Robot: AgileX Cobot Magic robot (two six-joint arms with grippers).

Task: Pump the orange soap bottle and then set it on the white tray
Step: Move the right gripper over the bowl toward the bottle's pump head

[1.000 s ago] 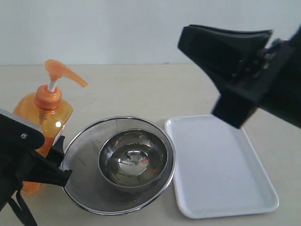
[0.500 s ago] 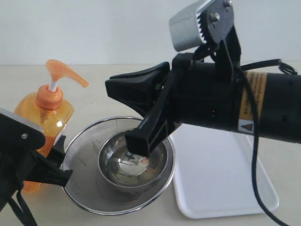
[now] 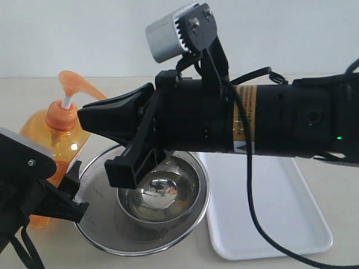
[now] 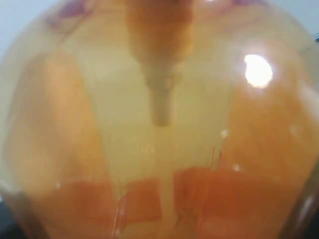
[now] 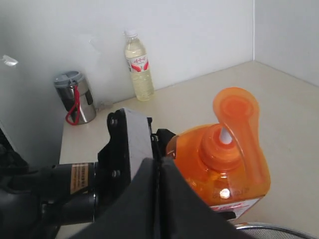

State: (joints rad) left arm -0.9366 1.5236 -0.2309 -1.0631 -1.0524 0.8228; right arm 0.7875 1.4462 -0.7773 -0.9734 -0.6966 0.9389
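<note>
The orange soap bottle [image 3: 53,137] stands at the left, its pump head [image 3: 76,84] raised on the white stem. My left gripper [image 3: 67,193] is closed round the bottle's lower body, which fills the left wrist view [image 4: 159,149]. My right gripper [image 3: 84,116] is shut, its fingertips [image 5: 159,164] pressed together beside the bottle's neck [image 5: 219,149] and below the spout. The white tray [image 3: 280,224] lies flat at the right, its far part hidden by the right arm.
A round steel mesh strainer [image 3: 101,224] holds a shiny steel bowl [image 3: 160,196] between bottle and tray. The right arm [image 3: 269,120] stretches over both. By the wall stand a drink bottle [image 5: 138,67] and a steel mug [image 5: 75,97].
The right arm has swept left from above the tray, across the bowl, to beside the pump. Bottle, left gripper, strainer and tray have stayed where they were.
</note>
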